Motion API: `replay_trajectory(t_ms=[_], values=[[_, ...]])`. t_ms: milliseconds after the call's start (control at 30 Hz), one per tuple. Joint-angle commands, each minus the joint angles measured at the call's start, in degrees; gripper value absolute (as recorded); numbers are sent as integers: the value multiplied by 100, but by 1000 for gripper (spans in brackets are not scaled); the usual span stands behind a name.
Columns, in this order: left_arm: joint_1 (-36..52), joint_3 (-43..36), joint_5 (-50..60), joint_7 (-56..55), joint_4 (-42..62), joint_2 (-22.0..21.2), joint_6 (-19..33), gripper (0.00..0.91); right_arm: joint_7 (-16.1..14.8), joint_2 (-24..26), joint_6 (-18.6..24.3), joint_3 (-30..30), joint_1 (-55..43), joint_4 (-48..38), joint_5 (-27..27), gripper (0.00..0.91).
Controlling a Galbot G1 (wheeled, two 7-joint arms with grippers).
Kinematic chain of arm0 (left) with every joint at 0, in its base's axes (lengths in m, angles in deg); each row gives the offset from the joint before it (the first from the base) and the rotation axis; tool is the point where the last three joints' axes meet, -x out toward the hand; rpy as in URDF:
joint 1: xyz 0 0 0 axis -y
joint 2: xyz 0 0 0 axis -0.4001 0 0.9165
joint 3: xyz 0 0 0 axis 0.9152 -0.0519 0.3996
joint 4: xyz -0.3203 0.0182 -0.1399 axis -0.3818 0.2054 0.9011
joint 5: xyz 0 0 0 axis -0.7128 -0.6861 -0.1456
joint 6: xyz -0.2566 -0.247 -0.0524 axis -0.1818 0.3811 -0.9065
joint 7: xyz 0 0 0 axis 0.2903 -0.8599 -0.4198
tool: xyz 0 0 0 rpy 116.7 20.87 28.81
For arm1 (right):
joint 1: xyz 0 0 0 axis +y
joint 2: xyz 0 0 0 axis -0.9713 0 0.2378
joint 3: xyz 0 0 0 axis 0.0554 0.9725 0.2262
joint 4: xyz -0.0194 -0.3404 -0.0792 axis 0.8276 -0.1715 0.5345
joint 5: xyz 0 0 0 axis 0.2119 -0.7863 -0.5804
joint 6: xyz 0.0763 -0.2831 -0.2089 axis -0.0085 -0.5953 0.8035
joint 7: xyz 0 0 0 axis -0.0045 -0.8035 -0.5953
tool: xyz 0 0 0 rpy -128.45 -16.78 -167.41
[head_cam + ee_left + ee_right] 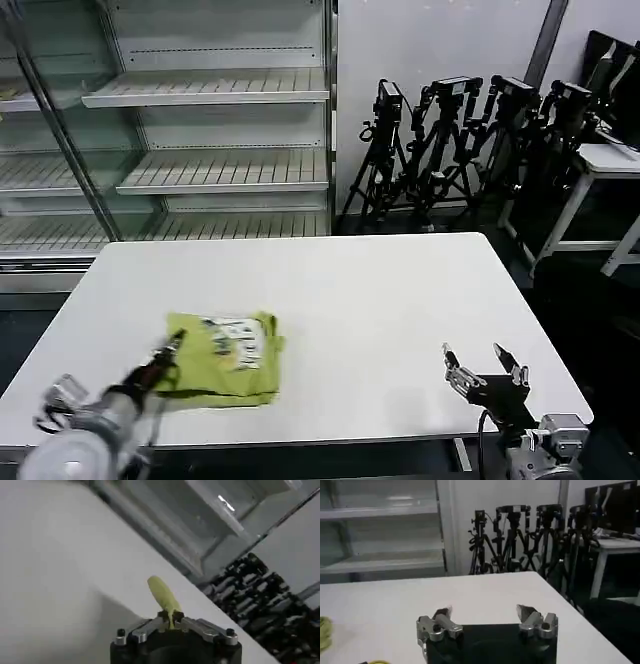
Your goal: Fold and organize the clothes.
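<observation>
The lime yellow-green T-shirt (228,358) hangs from the left gripper above the near left part of the white table (380,300), its blue-and-white print showing. It is soft, light cotton, so it will likely sag and drag rather than keep its shape; an edge or doubled-over corner looks like the best place to take hold, since a pinch there gathers several layers and keeps the fold from slipping apart. The left gripper (170,352) is at the shirt's left edge, and the left wrist view shows its jaws closed on a tongue of the green cloth that stands up between them. The right gripper (486,365) hovers low over the near right part of the table, well apart from the shirt, with its jaws spread wide and nothing between them. Shelving (215,100) and a row of tripods (470,130) stand behind the table.
</observation>
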Motion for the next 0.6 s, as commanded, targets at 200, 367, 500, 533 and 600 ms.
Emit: replay_trajectory(t_ms=[200, 367, 500, 533, 600], values=[[-733, 838, 2933, 427, -1178, 2269, -534, 40, -31, 21, 34, 86, -4, 65, 1, 907], [-671, -1081, 4179, 177, -1470, 1689, -536, 40, -45, -14, 59, 53, 115, 99, -62, 907], [-464, -2482, 5091, 81, -1064, 936, -533, 40, -47, -111, 77, 67, 227, 126, -196, 907], [-359, -2791, 5176, 45, -971, 710, -534, 40, -50, -134, 78, 72, 265, 140, -250, 907], [-207, -3076, 5230, 13, -818, 450, -534, 40, -46, -159, 79, 76, 300, 157, -303, 907]])
